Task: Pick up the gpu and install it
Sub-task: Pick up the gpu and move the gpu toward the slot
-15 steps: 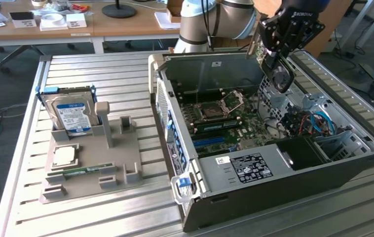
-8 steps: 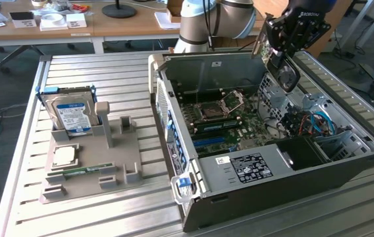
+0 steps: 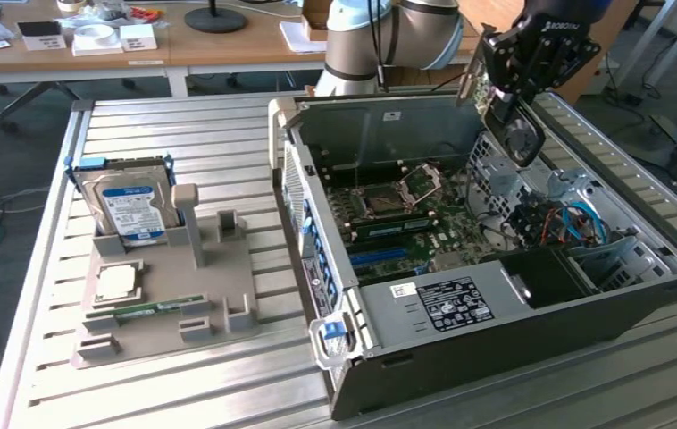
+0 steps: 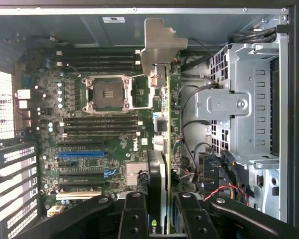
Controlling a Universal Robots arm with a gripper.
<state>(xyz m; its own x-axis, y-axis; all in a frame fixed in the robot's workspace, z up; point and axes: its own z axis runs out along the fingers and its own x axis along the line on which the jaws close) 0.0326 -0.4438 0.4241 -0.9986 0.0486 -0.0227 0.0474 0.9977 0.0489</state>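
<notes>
Gripping the gpu (image 4: 159,164), the hand (image 4: 162,219) hovers over the case (image 3: 530,340)

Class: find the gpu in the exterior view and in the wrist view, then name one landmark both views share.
Exterior view: the gpu hangs from the gripper above the open computer case, toward the exterior view's right.
Wrist view: the gpu runs edge-on between the fingers, its silver bracket at the far end.
Shared landmark: the CPU socket on the motherboard.

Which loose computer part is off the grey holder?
The gpu, clamped in the gripper over the case; hard drive and RAM stick sit in the holder.
</notes>
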